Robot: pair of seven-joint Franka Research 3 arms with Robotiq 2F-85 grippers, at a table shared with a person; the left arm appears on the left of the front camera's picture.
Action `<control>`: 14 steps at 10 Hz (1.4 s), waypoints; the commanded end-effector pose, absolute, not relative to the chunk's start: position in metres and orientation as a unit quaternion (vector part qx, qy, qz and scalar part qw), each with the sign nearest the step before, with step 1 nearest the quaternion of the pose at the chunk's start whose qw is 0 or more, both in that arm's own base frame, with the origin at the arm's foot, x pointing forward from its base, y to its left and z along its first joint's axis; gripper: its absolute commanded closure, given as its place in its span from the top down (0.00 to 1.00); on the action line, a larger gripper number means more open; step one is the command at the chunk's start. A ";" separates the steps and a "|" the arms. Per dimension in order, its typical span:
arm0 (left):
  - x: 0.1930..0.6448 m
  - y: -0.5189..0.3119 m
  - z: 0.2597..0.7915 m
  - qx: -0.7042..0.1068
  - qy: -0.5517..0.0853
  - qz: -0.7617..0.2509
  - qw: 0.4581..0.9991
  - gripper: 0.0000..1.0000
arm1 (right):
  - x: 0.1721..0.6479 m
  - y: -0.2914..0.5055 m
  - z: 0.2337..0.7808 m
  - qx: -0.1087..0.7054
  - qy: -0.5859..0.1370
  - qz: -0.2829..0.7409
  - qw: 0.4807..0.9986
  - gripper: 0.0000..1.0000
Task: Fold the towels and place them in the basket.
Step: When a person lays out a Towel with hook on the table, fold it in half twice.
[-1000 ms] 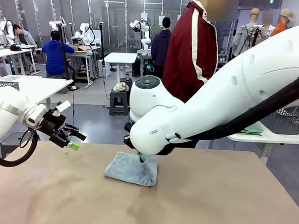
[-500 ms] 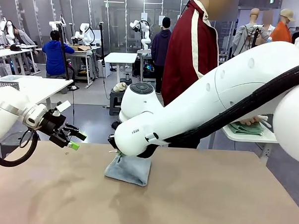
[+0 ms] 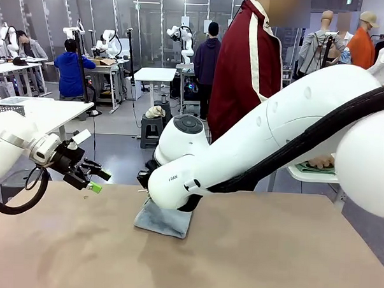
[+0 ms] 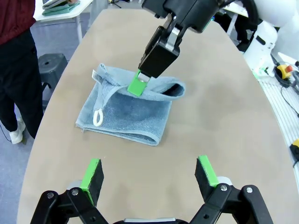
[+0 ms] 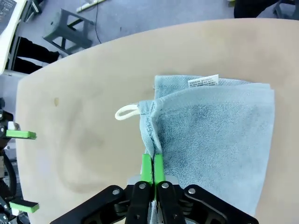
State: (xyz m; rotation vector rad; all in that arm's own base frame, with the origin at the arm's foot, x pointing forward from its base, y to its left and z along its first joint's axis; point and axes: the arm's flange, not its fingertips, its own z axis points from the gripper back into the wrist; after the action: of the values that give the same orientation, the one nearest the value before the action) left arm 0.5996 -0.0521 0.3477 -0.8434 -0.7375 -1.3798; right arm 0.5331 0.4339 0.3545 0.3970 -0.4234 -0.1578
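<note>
A light blue-grey towel [image 3: 164, 220] lies partly folded at the far middle of the table, with a white loop [image 5: 125, 112] and a label [image 5: 203, 82] at its edge. My right gripper [image 5: 153, 164] is shut on a raised fold of the towel [image 4: 126, 112], and my right gripper [image 4: 138, 86] pinches that fold from above. In the front view the right wrist hides the grip. My left gripper [image 3: 92, 178] hangs open over the table's left edge, apart from the towel. Between its green pads [image 4: 92, 172], my left gripper [image 4: 149, 171] holds nothing. The basket is on the white side table at the left.
A person in a dark red jacket [image 3: 246, 63] stands at the far side. Their hand [image 3: 321, 162] rests on folded green towels [image 4: 58, 7] on a white side table [image 3: 312, 176] to the right. A stool [image 4: 52, 65] stands by the far edge. The near table is bare.
My right arm has swung to the left, pulling the gripped towel edge over the rest so the towel looks narrower. The person's hand came to the side table. My left gripper stayed still.
</note>
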 end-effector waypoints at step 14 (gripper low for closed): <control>0.600 -0.051 0.347 -0.369 -0.321 -0.604 0.629 1.00 | 0.518 0.321 0.409 0.063 -0.173 -0.025 0.983 0.80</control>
State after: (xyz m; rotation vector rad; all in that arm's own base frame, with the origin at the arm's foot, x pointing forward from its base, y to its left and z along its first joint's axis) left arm 0.5997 -0.0516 0.3478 -0.8430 -0.7377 -1.3792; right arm 0.5257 0.3455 0.3894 0.1968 -0.3622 -0.1001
